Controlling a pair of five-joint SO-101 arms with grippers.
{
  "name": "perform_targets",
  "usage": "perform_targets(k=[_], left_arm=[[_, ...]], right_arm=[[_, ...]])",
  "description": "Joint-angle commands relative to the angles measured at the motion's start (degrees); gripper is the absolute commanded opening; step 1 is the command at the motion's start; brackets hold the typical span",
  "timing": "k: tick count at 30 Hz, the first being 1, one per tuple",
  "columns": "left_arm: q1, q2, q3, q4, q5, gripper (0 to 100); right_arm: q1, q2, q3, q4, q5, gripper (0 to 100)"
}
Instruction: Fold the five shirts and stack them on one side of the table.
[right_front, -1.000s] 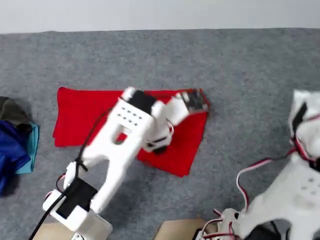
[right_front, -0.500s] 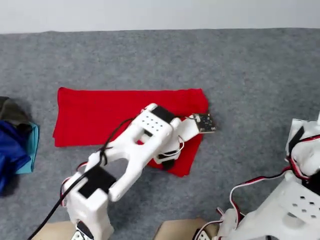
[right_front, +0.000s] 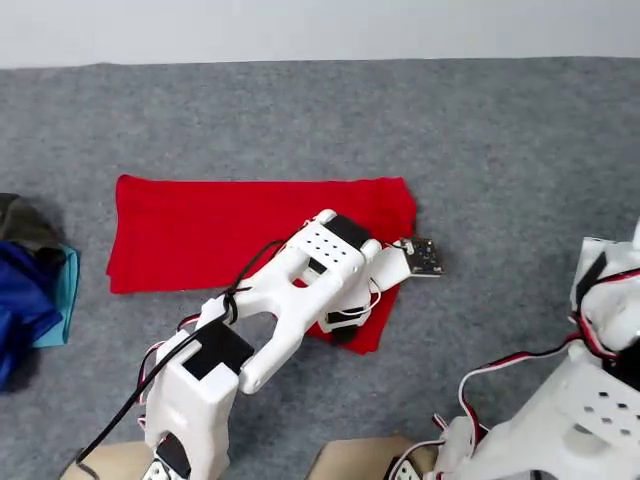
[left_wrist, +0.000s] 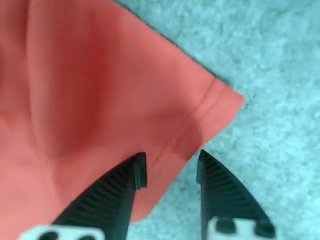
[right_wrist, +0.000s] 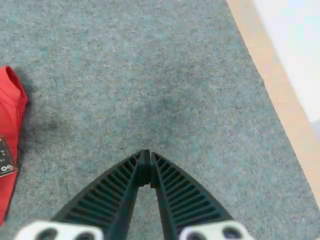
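Note:
A red shirt (right_front: 200, 235) lies flat as a wide folded band on the grey carpeted table. My left arm stretches over its near right part, and the left gripper (right_front: 345, 325) hangs above that corner. In the left wrist view the left gripper (left_wrist: 170, 172) is open, one finger over the red shirt (left_wrist: 100, 90) and the other over carpet, astride the stitched hem. My right gripper (right_wrist: 150, 160) is shut with nothing in it, over bare carpet to the right of the red shirt's edge (right_wrist: 10, 105). The right arm (right_front: 600, 380) sits at the near right.
A heap of other shirts (right_front: 25, 285), blue, teal and dark olive, lies at the table's left edge. A tan table border (right_wrist: 280, 100) runs beside the carpet near the right gripper. Open carpet spans the far side and the right half.
My left arm has swung from the red shirt's far right corner toward its near right corner. The right arm has pulled back a little toward the near edge.

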Motion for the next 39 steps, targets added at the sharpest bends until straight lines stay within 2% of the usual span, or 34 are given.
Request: perform_targets(k=[1, 10, 14, 17, 25, 31, 39], left_arm=[[0.9, 0.3, -1.6, 1.3, -0.4, 17], [0.4, 4.3, -1.8, -0.9, -0.2, 16], [0.4, 4.0, -3.6, -1.1, 0.9, 8], [0.8, 4.0, -6.5, 2.4, 0.8, 2], [-0.7, 4.1, -19.6, 11.6, 1.0, 1], [-5.1, 7.2, -31.3, 11.1, 0.7, 1], [-10.5, 21.4, -49.9, 12.4, 0.4, 1]], right_arm=[[0.8, -1.2, 0.0, 0.0, 0.6, 1.4], [0.8, -1.2, 0.0, 0.0, 0.6, 1.4], [0.8, -1.2, 0.0, 0.0, 0.6, 1.4], [0.8, -1.2, 0.0, 0.0, 0.6, 1.4], [0.7, -1.2, 0.0, 0.0, 0.6, 1.3], [0.7, -1.2, 0.0, 0.0, 0.6, 1.3], [0.6, -1.2, 0.0, 0.0, 0.6, 1.3]])
